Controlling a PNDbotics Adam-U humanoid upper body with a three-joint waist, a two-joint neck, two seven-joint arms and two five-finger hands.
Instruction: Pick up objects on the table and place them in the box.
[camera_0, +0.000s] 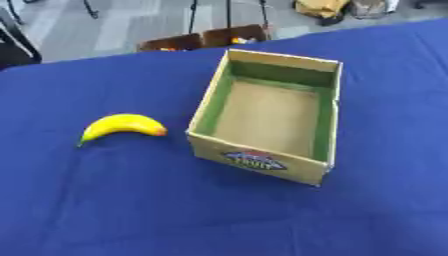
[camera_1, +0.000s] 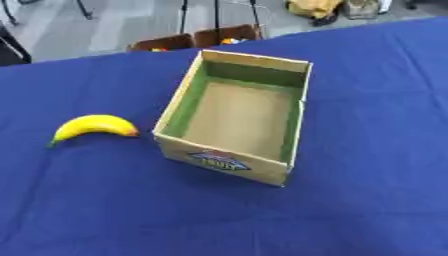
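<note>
- Blue cloth over the desk (camera_0: 105, 210), filling nearly the whole view; grey floor beyond the far edge.
- Banana (camera_0: 121, 125) lying on the cloth at left of centre — yellow, curved, arch upward in the view, with an orange-red tip toward the box and a greenish end pointing to lower left.
- Just to the right of the banana, close but apart, the box (camera_0: 259, 161): open-topped cardboard, set askew on the desk, with green inner walls and a bare brown floor.
- Nothing inside the box in either eye view.
- On the box's near outer wall, a printed label in blue and red, lettering too blurred to read.
- Banana still outside the box, resting beside its left wall near the front corner.
- Past the desk's far edge, two brown open cartons (camera_0: 203, 40) on the floor, with small orange and yellow shapes inside, not identifiable.
- Further back, thin dark stand legs and a yellowish bag (camera_0: 321, 7) at the top right.
- Neither hand visible in either view — no telling whether open or closed.
</note>
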